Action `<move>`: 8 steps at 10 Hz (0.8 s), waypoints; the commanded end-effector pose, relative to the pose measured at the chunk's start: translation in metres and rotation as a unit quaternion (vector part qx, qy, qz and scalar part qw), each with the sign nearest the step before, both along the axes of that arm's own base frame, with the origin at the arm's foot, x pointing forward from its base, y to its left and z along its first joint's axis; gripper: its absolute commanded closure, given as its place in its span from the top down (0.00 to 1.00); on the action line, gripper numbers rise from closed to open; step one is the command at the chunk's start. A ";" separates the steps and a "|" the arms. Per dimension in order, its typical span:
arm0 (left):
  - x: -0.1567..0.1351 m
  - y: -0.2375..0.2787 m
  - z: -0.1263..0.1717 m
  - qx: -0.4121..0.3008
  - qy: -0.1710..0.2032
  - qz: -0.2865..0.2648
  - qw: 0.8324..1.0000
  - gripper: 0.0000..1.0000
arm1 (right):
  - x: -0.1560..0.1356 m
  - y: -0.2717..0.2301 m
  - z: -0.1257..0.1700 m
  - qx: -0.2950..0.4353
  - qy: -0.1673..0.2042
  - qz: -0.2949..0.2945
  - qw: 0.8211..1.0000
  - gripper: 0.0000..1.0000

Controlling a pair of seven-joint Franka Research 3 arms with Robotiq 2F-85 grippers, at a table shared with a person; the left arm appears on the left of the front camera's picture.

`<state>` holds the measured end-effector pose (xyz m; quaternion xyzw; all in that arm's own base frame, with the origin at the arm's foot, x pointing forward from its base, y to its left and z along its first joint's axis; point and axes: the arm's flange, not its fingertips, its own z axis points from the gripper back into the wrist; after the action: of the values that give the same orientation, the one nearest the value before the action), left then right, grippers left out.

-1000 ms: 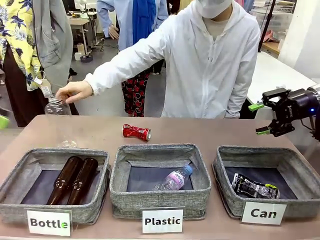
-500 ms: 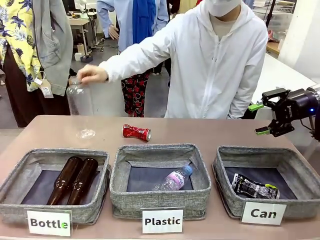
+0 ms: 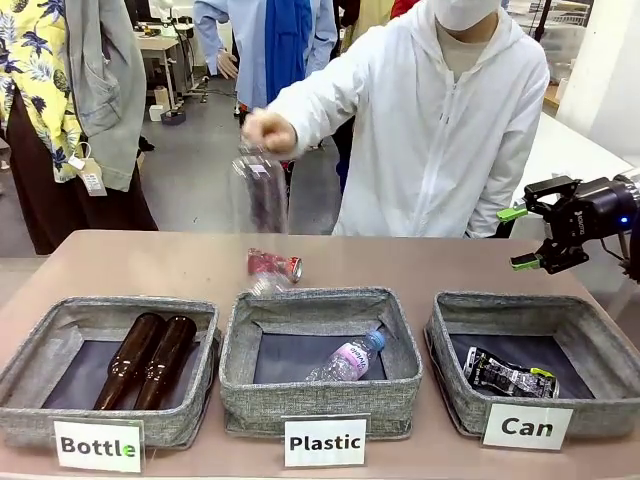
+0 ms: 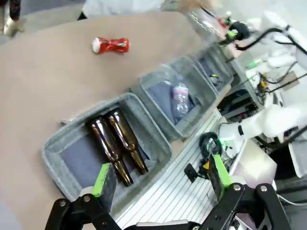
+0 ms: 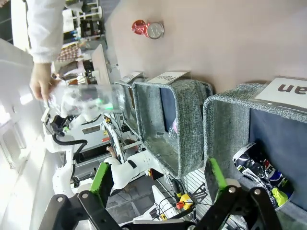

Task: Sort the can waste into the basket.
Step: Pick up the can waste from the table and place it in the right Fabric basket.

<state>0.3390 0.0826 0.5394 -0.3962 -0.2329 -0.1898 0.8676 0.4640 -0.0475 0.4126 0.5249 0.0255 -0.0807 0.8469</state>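
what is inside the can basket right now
The Can basket holds one crushed black and silver can on its dark bottom. Its near wall and label hide the floor's front strip. The red can lies on the table.

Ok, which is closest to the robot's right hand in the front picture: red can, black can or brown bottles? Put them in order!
From the right hand:
1. Black can, in the Can basket, right side.
2. Red can, on the table, middle.
3. Brown bottles, in the Bottle basket, far left.
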 end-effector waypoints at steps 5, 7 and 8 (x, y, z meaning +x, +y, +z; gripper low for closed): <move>0.109 -0.100 0.007 0.073 0.037 -0.079 0.994 1.00 | 0.001 -0.002 0.002 0.001 -0.009 0.009 1.000 1.00; 0.065 -0.058 0.007 0.042 0.011 -0.081 0.996 1.00 | 0.001 -0.002 0.002 0.001 -0.009 0.009 1.000 1.00; 0.035 -0.040 -0.001 0.033 -0.004 -0.056 0.998 1.00 | 0.001 -0.002 0.002 0.001 -0.009 0.009 1.000 1.00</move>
<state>0.4108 0.0275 0.5493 -0.3794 -0.1852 -0.2491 0.8716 0.4641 -0.0476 0.4127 0.5250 0.0255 -0.0806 0.8469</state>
